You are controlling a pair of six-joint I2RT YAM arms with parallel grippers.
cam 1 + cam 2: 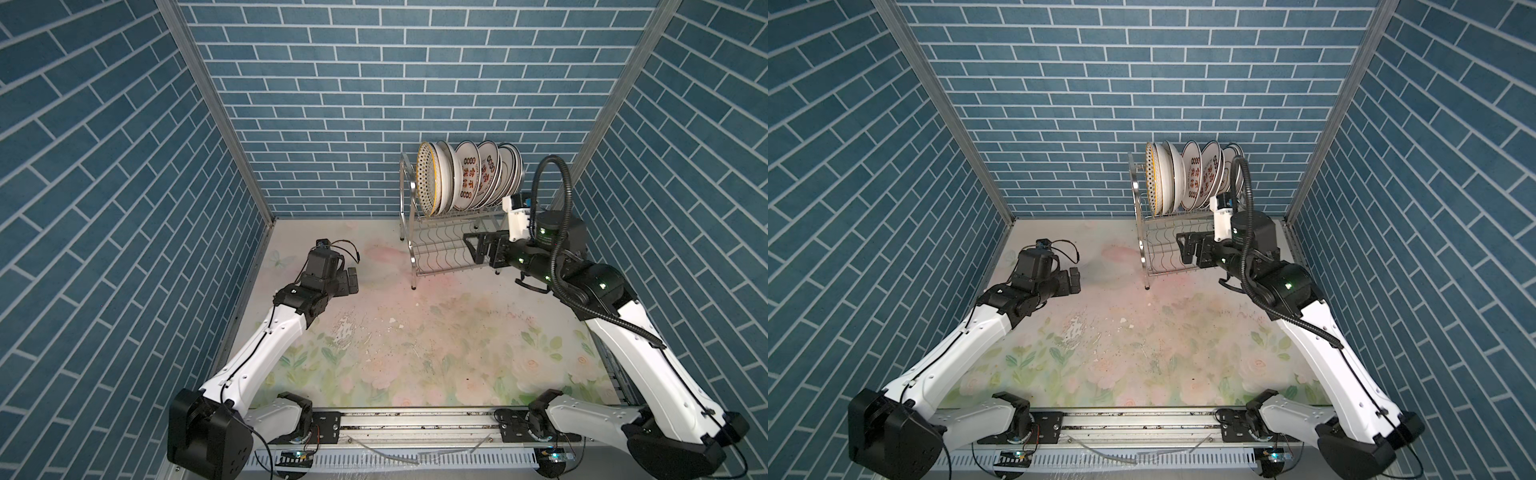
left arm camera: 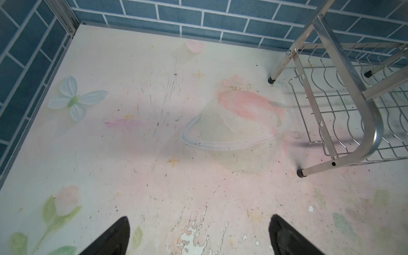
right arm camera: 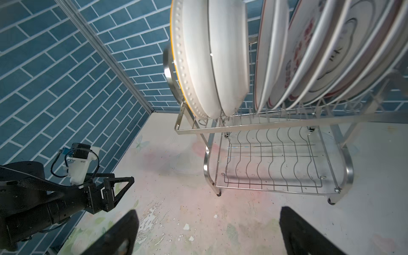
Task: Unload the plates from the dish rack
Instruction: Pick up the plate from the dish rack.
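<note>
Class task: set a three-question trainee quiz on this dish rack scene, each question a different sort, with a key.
1. True or false: all the plates stand in the upper tier of the dish rack.
2. The rack's lower shelf holds: A plates, B nothing, C cups.
3. Fill in: the left gripper and the right gripper are both ____.
Key: 1 true; 2 B; 3 open.

Plates (image 1: 467,176) on edge in upper tier of the dish rack (image 1: 440,251)
</note>
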